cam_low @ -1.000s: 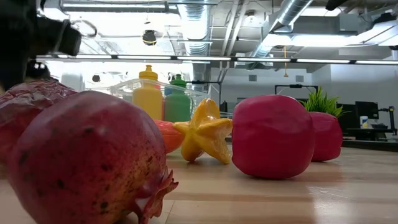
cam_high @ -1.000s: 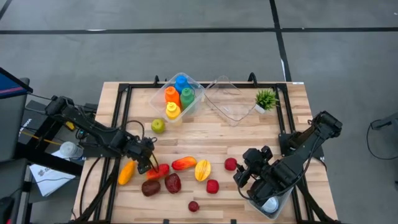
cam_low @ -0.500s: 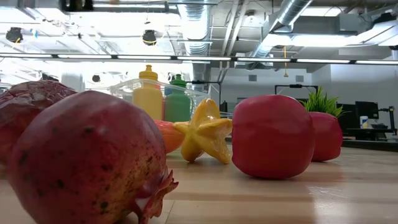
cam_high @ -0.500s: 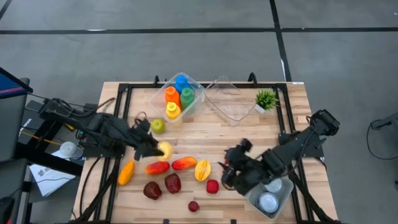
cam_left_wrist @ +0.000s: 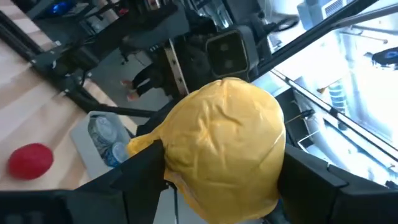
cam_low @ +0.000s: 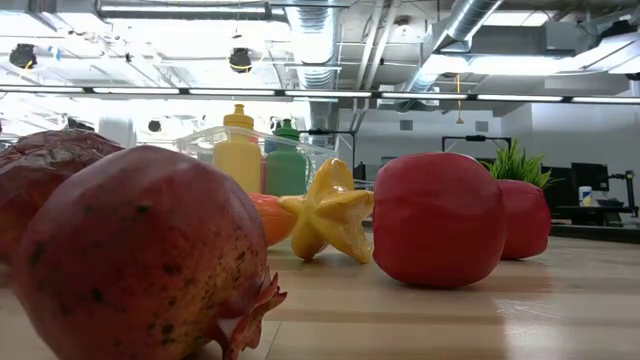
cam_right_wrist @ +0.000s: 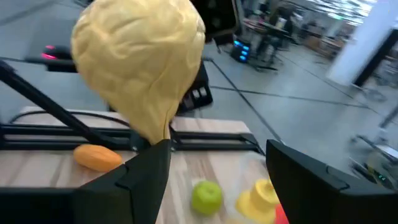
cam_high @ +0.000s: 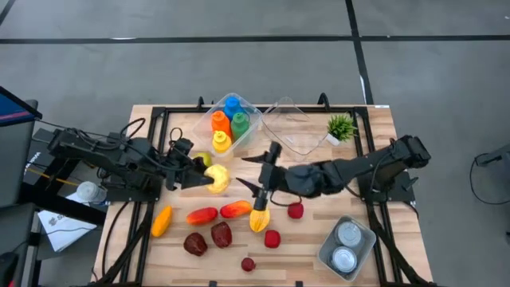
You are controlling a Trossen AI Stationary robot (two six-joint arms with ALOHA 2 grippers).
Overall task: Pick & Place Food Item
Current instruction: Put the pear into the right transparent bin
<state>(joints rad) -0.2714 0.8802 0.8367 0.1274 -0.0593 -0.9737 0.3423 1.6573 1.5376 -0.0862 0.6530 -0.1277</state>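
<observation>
A wrinkled yellow fruit (cam_high: 217,179) hangs in the air over the table's left middle, shut in my left gripper (cam_high: 204,178). In the left wrist view it (cam_left_wrist: 224,143) fills the space between my left gripper's (cam_left_wrist: 224,183) two fingers. My right gripper (cam_high: 244,171) reaches across from the right and stands open just right of the fruit. The right wrist view shows the fruit (cam_right_wrist: 140,59) ahead of my open right gripper (cam_right_wrist: 217,168), its narrow end (cam_right_wrist: 155,130) close to one finger. The low view shows neither gripper nor the fruit. My left gripper pinches the yellow fruit between its two fingers (cam_left_wrist: 140,171), one on each flank near its wide middle (cam_left_wrist: 180,155). The fingers come roughly level from the table's left. The fruit is lifted clear of the table.
On the table below lie a green apple (cam_high: 202,161), an orange mango (cam_high: 162,221), a red pepper (cam_high: 202,215), a star fruit (cam_high: 259,217), pomegranates (cam_high: 221,234) and red fruits (cam_high: 296,210). A bin of bottles (cam_high: 231,121), a clear tray (cam_high: 291,131), a plant (cam_high: 341,126) and a can container (cam_high: 344,247) stand around.
My left gripper rose from the fruit row near the red pepper with the yellow fruit and carried it toward the far edge and to the right. My right arm swung from over the can container at the near right across to the table's middle, up to the fruit.
</observation>
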